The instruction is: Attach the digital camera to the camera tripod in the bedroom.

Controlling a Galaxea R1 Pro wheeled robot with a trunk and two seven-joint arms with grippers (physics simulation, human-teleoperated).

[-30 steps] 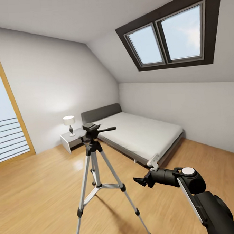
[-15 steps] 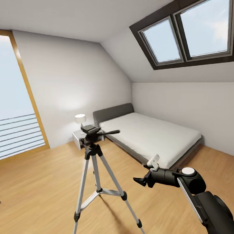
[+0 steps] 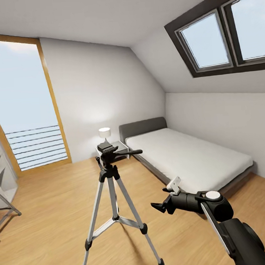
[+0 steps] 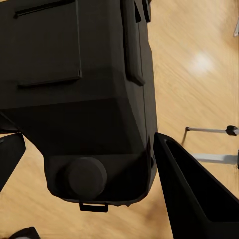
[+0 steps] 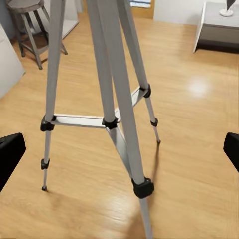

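Observation:
The camera tripod (image 3: 111, 177) stands on the light wood floor just ahead, left of centre, with silver-grey legs. Its black head (image 3: 107, 148) is bare and its pan handle (image 3: 132, 151) points right. In the right wrist view the tripod's legs (image 5: 112, 94) rise close in front. My right gripper (image 3: 157, 206) hangs open, low and to the right of the tripod, and its fingertips (image 5: 10, 152) stand wide apart. In the left wrist view the black digital camera (image 4: 74, 74) sits between the fingers (image 4: 194, 194) of my left gripper (image 4: 89, 149), which is shut on it.
A grey-framed white bed (image 3: 189, 156) lies along the right wall, with a nightstand (image 3: 114, 147) and lamp (image 3: 104, 133) beside its head. A tall window (image 3: 23, 107) is at the left and a skylight (image 3: 220, 37) above. A grey metal stool (image 5: 30, 20) stands at the far left.
The head view has swung left, bringing the tall window and the stool's legs into the picture. The tripod stands as before and my right arm holds the same pose.

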